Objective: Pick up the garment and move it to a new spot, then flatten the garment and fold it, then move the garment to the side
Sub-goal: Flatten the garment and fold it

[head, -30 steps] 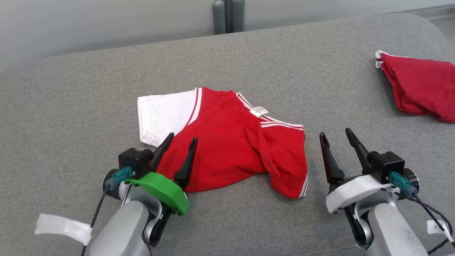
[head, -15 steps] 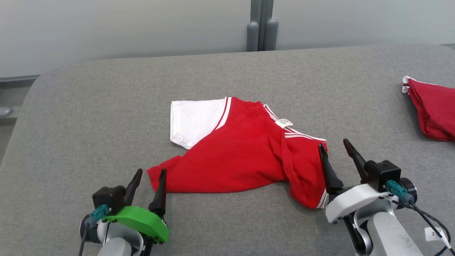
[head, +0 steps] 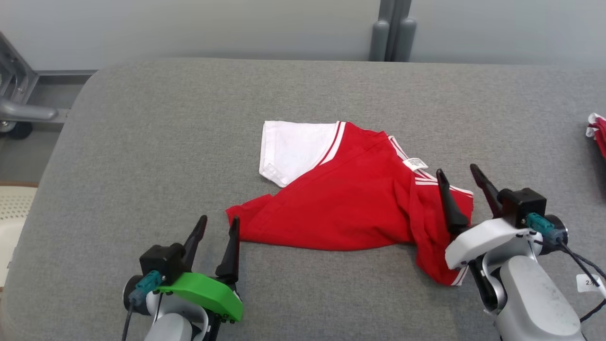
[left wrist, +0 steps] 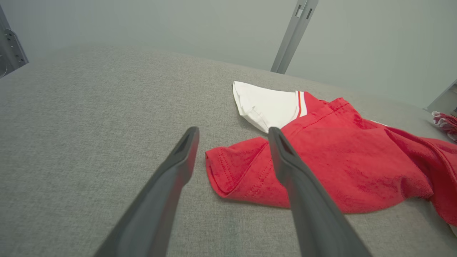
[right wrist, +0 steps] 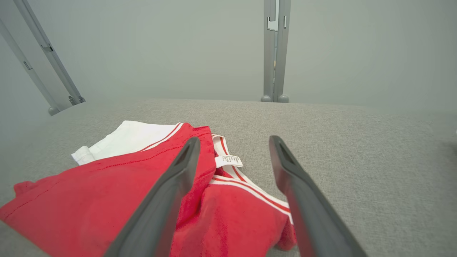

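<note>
The garment is a red T-shirt with a white sleeve, white stripes and a neck label, lying crumpled in the middle of the grey padded table. My left gripper is open at the lower left, its fingertips just beside the shirt's left hem corner. In the left wrist view that gripper frames the red corner. My right gripper is open over the shirt's bunched right end. In the right wrist view it hovers above the collar and label of the garment. Neither gripper holds anything.
Another red cloth peeks in at the table's right edge. A grey post stands behind the table, and a metal frame stands off its left end. The table's rounded left edge is close to my left arm.
The head camera has swung left, pushing the other red cloth almost out of view. My left gripper came off the shirt's lower left to beside its corner. The right gripper now overlaps the shirt's right end.
</note>
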